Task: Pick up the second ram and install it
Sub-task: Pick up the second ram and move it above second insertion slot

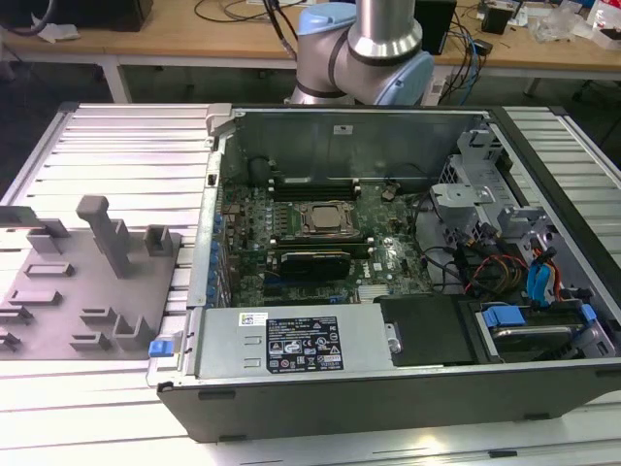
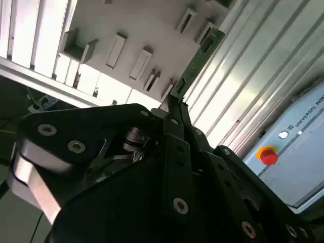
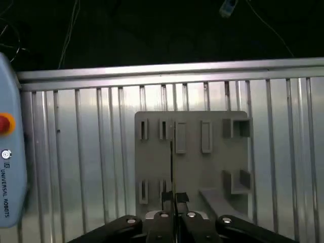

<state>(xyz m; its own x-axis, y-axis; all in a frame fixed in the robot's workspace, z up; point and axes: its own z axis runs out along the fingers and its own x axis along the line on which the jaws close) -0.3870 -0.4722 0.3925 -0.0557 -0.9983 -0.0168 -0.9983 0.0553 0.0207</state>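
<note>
Arm: silver-and-pale-blue joints [image 1: 361, 44] at the top of the exterior view, with an upright column over a bulky joint.
Gripper [image 3: 172, 200]: black linkage fingers drawn together, tips nearly meeting.
Grip: pinched on the second ram [image 2: 200, 58] — the stick juts straight out past the fingertips in both wrist views.

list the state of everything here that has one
gripper, shut on the second ram
second ram, clamped at one end, held over the grey holder
computer case, open, side cover off
processor, seated on the board
</note>
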